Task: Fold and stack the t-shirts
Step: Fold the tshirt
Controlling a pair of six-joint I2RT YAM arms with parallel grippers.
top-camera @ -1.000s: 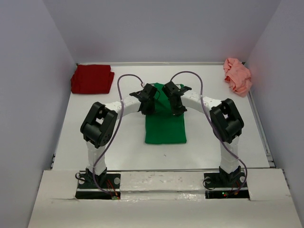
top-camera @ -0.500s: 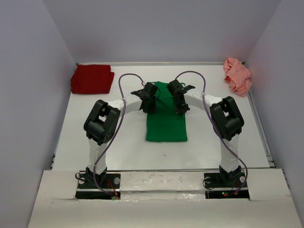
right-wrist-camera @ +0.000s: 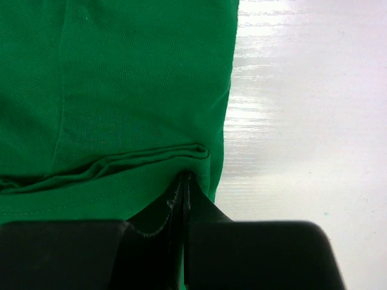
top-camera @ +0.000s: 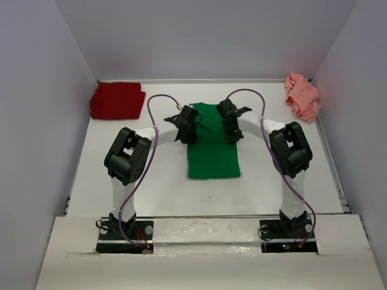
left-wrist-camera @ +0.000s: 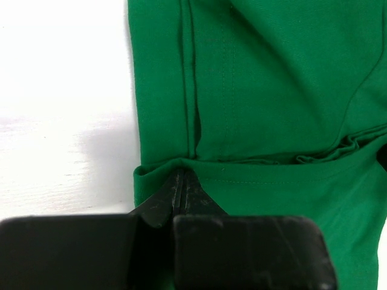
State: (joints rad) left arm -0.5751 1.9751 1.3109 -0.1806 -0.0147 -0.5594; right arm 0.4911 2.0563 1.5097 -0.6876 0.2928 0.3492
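Note:
The bright green t-shirt (top-camera: 211, 151) lies as a long folded strip in the middle of the table. My left gripper (top-camera: 185, 128) is shut on its left edge (left-wrist-camera: 158, 175) and my right gripper (top-camera: 231, 128) is shut on its right edge (right-wrist-camera: 205, 172), both about midway along its length, with a folded layer bunched at the fingertips. The dark red t-shirt (top-camera: 117, 100) lies folded at the far left corner. The salmon pink t-shirt (top-camera: 302, 95) lies crumpled at the far right corner.
The white table (top-camera: 151, 187) is walled by grey panels on the left, back and right. A raised white ledge (top-camera: 205, 232) with both arm bases runs along the near edge.
Both grippers have moved toward the far side of the table with the green shirt's edges, and the shirt's far end now reaches further back.

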